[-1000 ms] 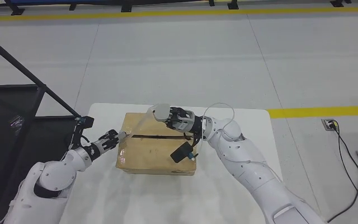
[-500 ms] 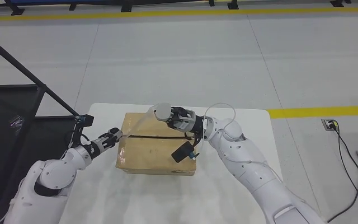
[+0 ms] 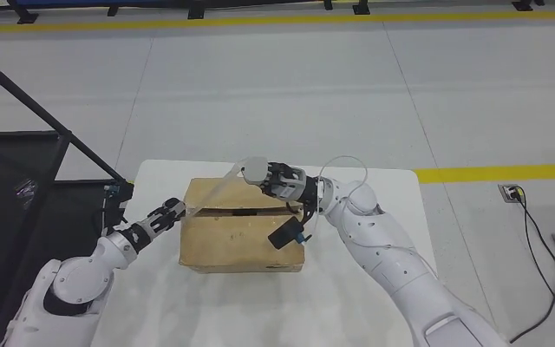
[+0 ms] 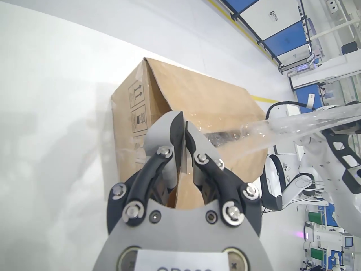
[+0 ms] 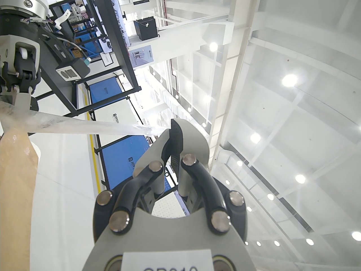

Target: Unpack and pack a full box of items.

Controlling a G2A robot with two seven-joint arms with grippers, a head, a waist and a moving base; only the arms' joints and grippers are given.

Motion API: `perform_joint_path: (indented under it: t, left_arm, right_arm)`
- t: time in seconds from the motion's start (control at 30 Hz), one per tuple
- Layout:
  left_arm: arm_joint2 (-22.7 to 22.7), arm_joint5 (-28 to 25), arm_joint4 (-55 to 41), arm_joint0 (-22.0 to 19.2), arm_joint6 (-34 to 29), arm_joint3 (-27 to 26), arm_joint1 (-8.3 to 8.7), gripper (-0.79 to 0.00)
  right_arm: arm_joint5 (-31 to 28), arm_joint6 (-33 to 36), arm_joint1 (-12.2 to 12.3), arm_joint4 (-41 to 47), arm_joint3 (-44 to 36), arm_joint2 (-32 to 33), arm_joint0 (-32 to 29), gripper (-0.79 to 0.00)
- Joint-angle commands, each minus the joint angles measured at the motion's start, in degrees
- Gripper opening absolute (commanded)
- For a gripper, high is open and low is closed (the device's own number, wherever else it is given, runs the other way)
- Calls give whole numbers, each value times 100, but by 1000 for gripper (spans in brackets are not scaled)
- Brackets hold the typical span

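Brown cardboard box (image 3: 243, 238) sits midway across your white surface (image 3: 225, 304), its two top flaps parting along a dark centre seam, so by my reading the unpacking is only at its opening step. Your right pincer (image 5: 173, 135) is clamped on the free end of a long strip of clear packing tape (image 5: 84, 126), raised above the far flap. The strip runs taut and slanting from those jaws down to the seam near the box's left end, where it looks not yet fully peeled. Your left pincer (image 4: 184, 131) is closed on the clear tape at that same end, most likely to help peel it off the box. Contents are hidden under the flaps. Next you probably want the right arm to draw the strip clear of its last stuck patch. Watch for the tape tearing or clinging to the pads, and for the held tape slipping, or pulling the box up with it
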Motion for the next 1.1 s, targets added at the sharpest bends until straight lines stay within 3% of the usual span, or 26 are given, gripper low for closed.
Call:
perform_joint_path:
  t: [0.0, 0.03, 0.07, 0.13, 0.23, 0.37, 0.43, 0.5, 0.53, 1.07]
  left_arm:
    - [10, 27, 6, 16, -54, -9, 1, -754]
    - [9, 33, 4, 20, -100, -15, 3, -690]
    - [5, 37, 9, 27, -124, -23, 4, -554]
    - [-5, 38, -22, 43, -157, -32, 5, -505]
    - [-23, 45, -48, 65, -166, -42, 5, -496]
    - [-64, 54, -92, 109, -194, -86, 7, -514]
    - [-86, 46, -116, 133, -213, -100, 9, -603]
    - [-107, 30, -172, 154, -230, -106, 10, -770]
    - [-123, 19, -207, 165, -233, -107, 10, -785]
    - [-405, -59, -456, 414, -65, -285, 18, -785]
  right_arm:
    - [-25, -42, -3, 38, 24, 2, 9, -785]
    - [-33, -50, -5, 42, 32, -2, 16, -785]
    - [-38, -53, -8, 42, 36, -7, 21, -785]
    - [-38, -55, -11, 31, 29, -20, 26, -785]
    - [-27, -45, -12, 18, 4, -26, 21, -785]
    - [28, -36, -6, -20, -35, -23, 14, -785]
    - [45, -28, -3, -29, -46, -18, 10, -785]
    - [37, -15, -1, -46, -53, -21, 10, -785]
    - [44, -12, 0, -52, -58, -20, 12, -785]
    - [223, -30, 3, -73, -254, -1, -26, -785]
